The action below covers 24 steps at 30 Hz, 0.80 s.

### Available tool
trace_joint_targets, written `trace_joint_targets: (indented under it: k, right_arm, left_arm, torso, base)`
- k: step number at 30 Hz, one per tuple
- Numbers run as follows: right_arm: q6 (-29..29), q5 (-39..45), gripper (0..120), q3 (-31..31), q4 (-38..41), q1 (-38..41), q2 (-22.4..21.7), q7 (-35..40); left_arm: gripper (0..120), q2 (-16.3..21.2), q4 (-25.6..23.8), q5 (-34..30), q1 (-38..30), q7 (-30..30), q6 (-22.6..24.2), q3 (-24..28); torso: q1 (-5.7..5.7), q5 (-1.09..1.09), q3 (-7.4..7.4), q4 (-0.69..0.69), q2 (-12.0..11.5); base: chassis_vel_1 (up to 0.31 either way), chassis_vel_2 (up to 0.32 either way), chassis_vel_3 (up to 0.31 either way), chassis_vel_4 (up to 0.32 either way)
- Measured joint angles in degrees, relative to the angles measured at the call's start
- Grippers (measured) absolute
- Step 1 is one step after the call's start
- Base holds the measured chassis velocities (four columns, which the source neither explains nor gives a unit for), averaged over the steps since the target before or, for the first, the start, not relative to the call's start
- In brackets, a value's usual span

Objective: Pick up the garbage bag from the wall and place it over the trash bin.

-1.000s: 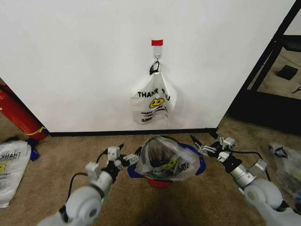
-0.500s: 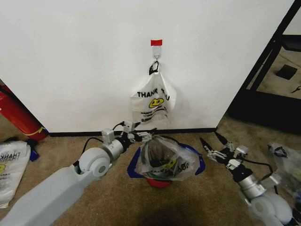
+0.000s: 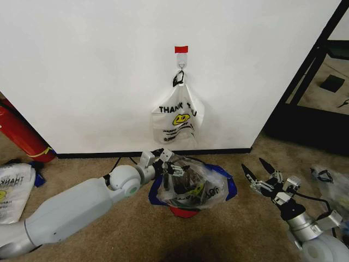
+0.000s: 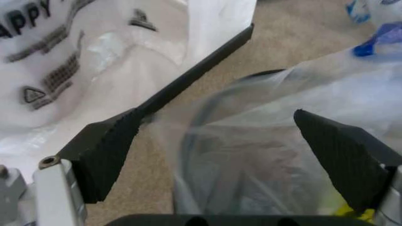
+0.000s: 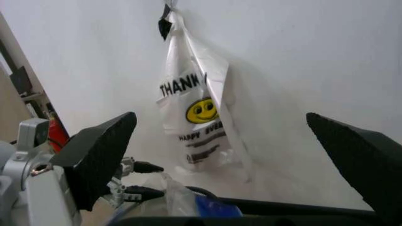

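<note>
Reaching: the left pincer [image 3: 170, 162] has come forward from the left side of the trash bin [image 3: 184, 210] to the wall-side rim of it, and its fingers are spread wide with the clear film between them, nothing pinched yet.
Change on the right: the right pincer [image 3: 265, 176] has moved aside and slightly higher, now well apart from the trash bin on the robot's right, fingers spread and holding nothing.
Garbage bag: the garbage bag [image 3: 192, 183], clear with blue sides, is already draped over the trash bin, its mouth loose and bulging above the rim.
Meaning for the task: I judge the bag is placed and only the fitting of the edge remains; the left arm seems to tidy the rim nearest the wall [image 3: 87, 71].
Other bag: a white bag [image 3: 178, 120] hangs on the hook [image 3: 182, 66] under the red tape [image 3: 181, 49], directly above the trash bin.
Writing: on the white bag, "THANK", a yellow smiley and "HAPPY"; smaller lines below I cannot read. Another "THANK" bag [image 3: 13, 188] lies far to the left of the trash bin.
</note>
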Motion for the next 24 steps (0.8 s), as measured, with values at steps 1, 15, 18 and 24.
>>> trace_joint_targets:
  k: [1,15,18,24]
  right_arm:
    - [0.0,0.0,100,-0.2,0.0,0.0,0.0,0.0]
    - [0.4,-0.8,100,-1.9,-0.5,0.3,0.5,-0.6]
    - [0.5,-0.8,100,-1.8,-0.6,0.1,0.4,-0.8]
    - [0.6,-0.8,100,-1.5,-0.5,-0.3,0.4,-0.8]
  left_arm:
    - [95,0.0,0.4,0.3,-0.5,0.0,0.2,0.4]
    - [81,-1.5,5.3,-1.9,-4.6,0.0,3.0,4.8]
    - [71,-1.5,5.0,-3.4,-4.8,-0.6,6.5,4.8]
    - [50,-2.7,4.7,-10.3,-5.1,-3.9,15.3,3.1]
  torso:
    - [0.0,0.0,0.0,0.0,0.0]
    - [0.0,0.0,0.0,-0.01,0.0]
    - [0.0,0.0,0.0,-0.01,0.0]
    - [0.0,0.0,0.0,-0.01,0.0]
  base:
    - [0.0,0.0,0.0,0.0]
    - [0.0,0.0,0.0,0.0]
    - [0.0,0.0,0.0,0.0]
    - [0.0,0.0,0.0,0.0]
